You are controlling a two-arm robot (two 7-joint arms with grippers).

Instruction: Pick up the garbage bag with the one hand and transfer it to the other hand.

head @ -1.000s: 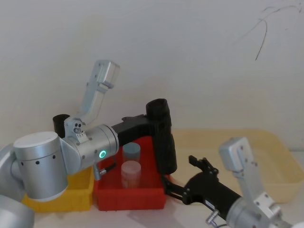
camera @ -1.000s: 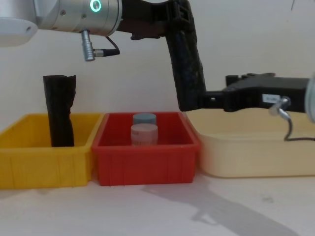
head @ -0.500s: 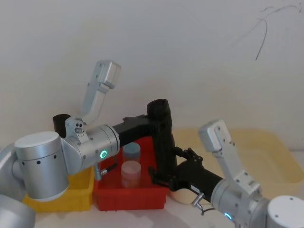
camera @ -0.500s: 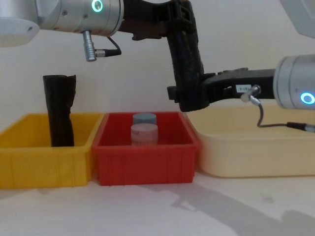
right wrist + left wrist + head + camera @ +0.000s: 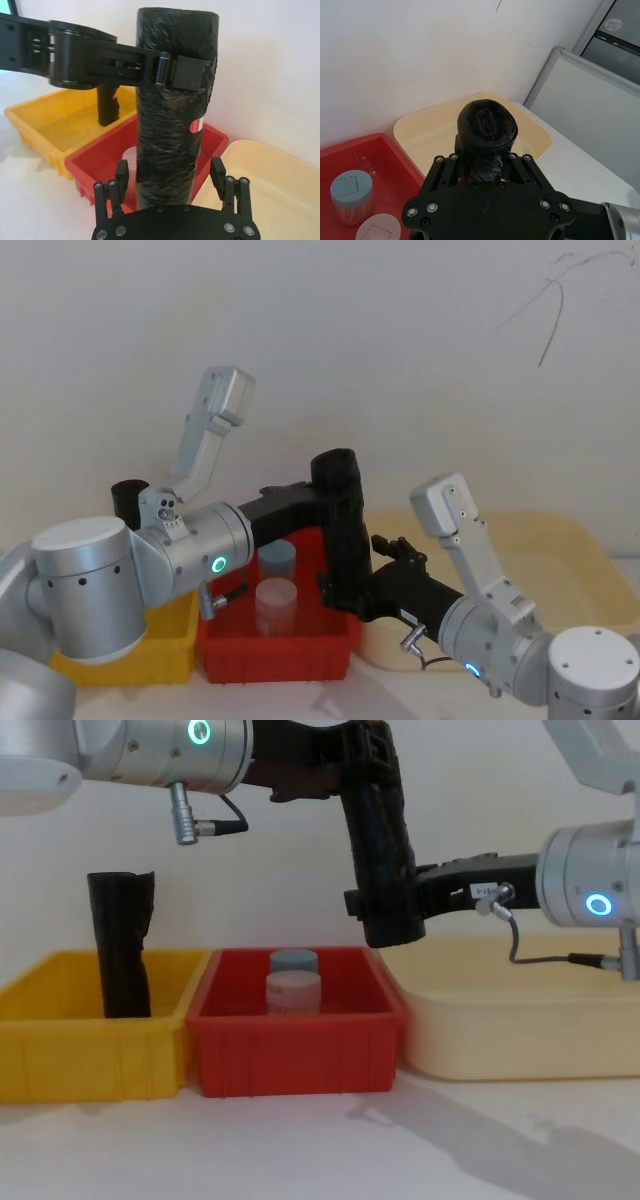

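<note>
**Bag held aloft between two pincers**

The garbage bag [image 5: 380, 850] hangs in the air, nearly upright with a slight lean. It is above the place where the red bin [image 5: 300, 1050] meets the cream tray [image 5: 520, 1030], toward the far edge of the counter [image 5: 300, 1150]. Its lower end sits just above the bin rims and touches neither.

The left pincer [image 5: 332, 490], on the wrist with the green ring, is clenched around the bag close to its top. One finger wraps across the front of the roll.

The right pincer [image 5: 170, 172], on the blue-ringed wrist, reaches in from the right at the level of the bag's lower end. Its fingers [image 5: 122, 175] stand released on either side of the roll, with a gap showing between each finger and the wrinkled plastic.

Two lidded jars stand in the red bin, the blue-topped one [image 5: 293, 962] behind the pale one [image 5: 293, 992]. To the left, the yellow bin [image 5: 90, 1050] holds another black roll [image 5: 120, 945], standing upright with a loose flap at its top.
</note>
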